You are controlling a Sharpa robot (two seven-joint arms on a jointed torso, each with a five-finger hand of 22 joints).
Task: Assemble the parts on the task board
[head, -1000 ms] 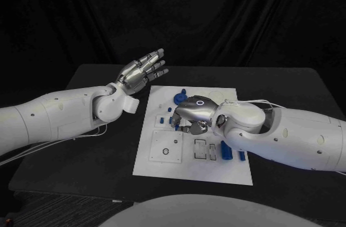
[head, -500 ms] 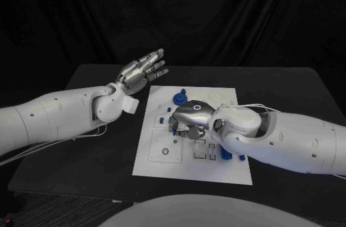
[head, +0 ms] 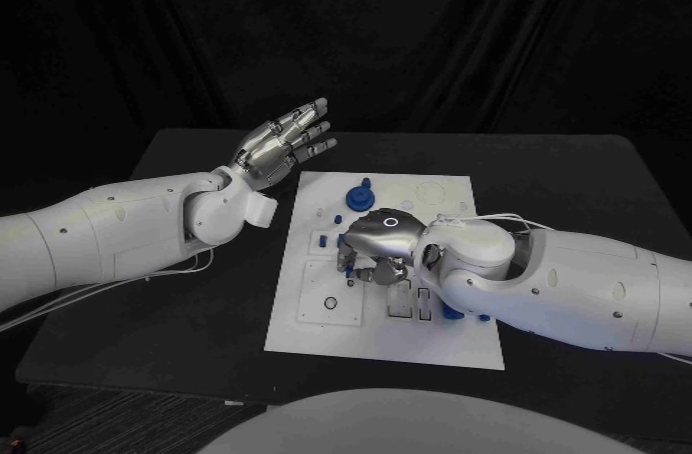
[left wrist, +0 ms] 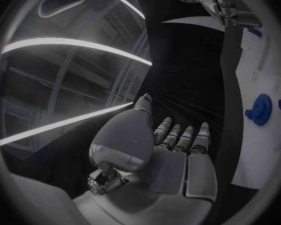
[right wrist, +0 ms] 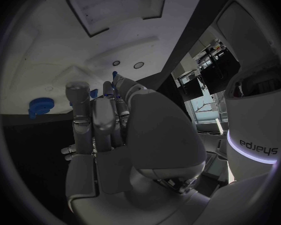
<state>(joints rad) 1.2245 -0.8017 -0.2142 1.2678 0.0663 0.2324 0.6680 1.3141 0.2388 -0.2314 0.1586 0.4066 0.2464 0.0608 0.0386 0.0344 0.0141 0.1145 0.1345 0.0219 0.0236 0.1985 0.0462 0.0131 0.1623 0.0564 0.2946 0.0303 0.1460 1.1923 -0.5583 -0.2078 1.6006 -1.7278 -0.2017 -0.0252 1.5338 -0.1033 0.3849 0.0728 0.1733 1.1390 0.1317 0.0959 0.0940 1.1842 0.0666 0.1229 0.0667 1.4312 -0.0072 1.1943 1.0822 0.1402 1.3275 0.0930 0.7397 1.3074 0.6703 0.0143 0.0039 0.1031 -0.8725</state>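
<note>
The white task board (head: 335, 326) lies in the middle of the black table. My right hand (head: 378, 244) hangs low over the board's middle with its fingers curled downward. In the right wrist view the right hand (right wrist: 109, 120) pinches a small blue part (right wrist: 114, 75) between thumb and fingertips. A blue gear (head: 361, 191) stands near the board's far edge, and the blue gear (right wrist: 40, 107) lies beyond the fingers. My left hand (head: 289, 140) is raised off the board's far left corner, fingers spread, holding nothing; the left hand (left wrist: 175, 147) is empty.
Small blue parts (head: 320, 241) sit on the board's left side, and more blue parts (head: 451, 311) lie by my right forearm. The left wrist view shows the board's edge (left wrist: 265, 145) and the blue gear (left wrist: 262, 109). Bare black table (head: 202, 304) surrounds the board.
My right hand has slid toward me and slightly left across the board, lower over its middle. The left hand has stayed still.
</note>
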